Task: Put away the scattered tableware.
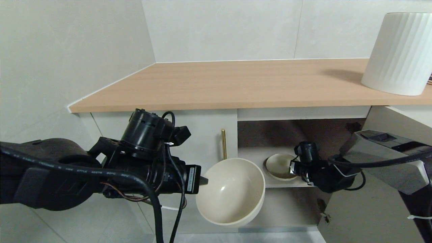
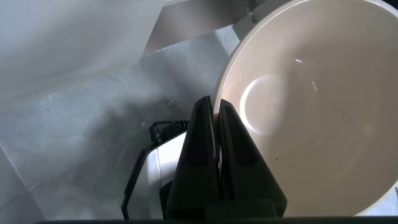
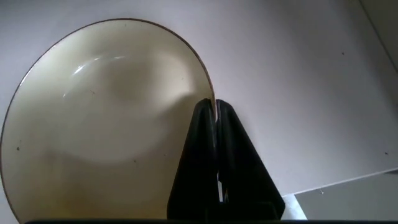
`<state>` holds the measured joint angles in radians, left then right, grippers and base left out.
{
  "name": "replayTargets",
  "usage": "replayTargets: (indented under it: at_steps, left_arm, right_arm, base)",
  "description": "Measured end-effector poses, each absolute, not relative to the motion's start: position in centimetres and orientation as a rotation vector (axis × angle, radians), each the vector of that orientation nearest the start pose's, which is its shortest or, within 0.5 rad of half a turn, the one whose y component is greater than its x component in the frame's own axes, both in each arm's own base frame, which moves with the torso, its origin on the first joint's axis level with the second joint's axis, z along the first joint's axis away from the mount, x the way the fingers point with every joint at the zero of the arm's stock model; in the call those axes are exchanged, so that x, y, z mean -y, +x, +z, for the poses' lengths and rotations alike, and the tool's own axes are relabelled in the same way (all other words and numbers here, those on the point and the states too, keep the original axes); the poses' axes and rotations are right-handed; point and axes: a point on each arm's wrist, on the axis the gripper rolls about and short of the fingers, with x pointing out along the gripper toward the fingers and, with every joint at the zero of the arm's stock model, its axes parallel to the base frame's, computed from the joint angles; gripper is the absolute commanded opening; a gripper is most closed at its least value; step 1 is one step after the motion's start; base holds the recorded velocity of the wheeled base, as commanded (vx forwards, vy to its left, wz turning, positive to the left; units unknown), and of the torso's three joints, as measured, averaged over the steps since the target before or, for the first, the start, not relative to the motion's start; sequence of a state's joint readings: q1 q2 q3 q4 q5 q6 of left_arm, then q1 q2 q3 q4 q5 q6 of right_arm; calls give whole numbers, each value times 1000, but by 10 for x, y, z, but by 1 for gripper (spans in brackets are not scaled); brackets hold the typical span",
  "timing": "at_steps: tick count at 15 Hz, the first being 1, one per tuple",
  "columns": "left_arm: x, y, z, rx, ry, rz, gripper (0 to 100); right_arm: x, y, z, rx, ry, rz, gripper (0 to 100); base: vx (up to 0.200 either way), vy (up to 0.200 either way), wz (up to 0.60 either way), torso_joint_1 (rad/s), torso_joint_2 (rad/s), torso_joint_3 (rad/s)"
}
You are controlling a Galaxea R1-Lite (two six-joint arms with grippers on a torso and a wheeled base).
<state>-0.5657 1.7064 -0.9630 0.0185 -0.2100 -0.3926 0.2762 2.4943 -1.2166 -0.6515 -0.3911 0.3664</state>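
left gripper [image 1: 203, 181] pinching rim of big bowl [image 1: 233, 192], tilted in open air before closed door [image 1: 202, 135], right gripper [image 1: 293, 167] clamped on small dish [image 1: 277, 165] edge, dish on cabinet shelf [image 1: 251, 154], bare shelf leftward

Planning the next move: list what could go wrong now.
The left pincer clamps only the rim of the large cream bowl, tilted in mid-air; it could slip and drop.
The right pincer grips the small cream dish on the pale cabinet shelf; retreating while shut could drag it off.
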Motion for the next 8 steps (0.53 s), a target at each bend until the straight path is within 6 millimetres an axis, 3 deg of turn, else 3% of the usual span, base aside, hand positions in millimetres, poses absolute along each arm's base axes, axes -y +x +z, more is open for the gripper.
replayTargets:
  at_steps: [5, 8]
  left_arm:
    - [166, 247, 160, -908, -210, -579, 0]
    - [171, 247, 156, -923, -197, -588, 0]
  right_arm:
    - [-110, 428, -19, -557, 157, -221, 100]
    - [-112, 411, 3, -559, 156, -198, 100]
  base:
    - [0, 0, 0, 0, 0, 0]
    - [0, 0, 0, 0, 0, 0]
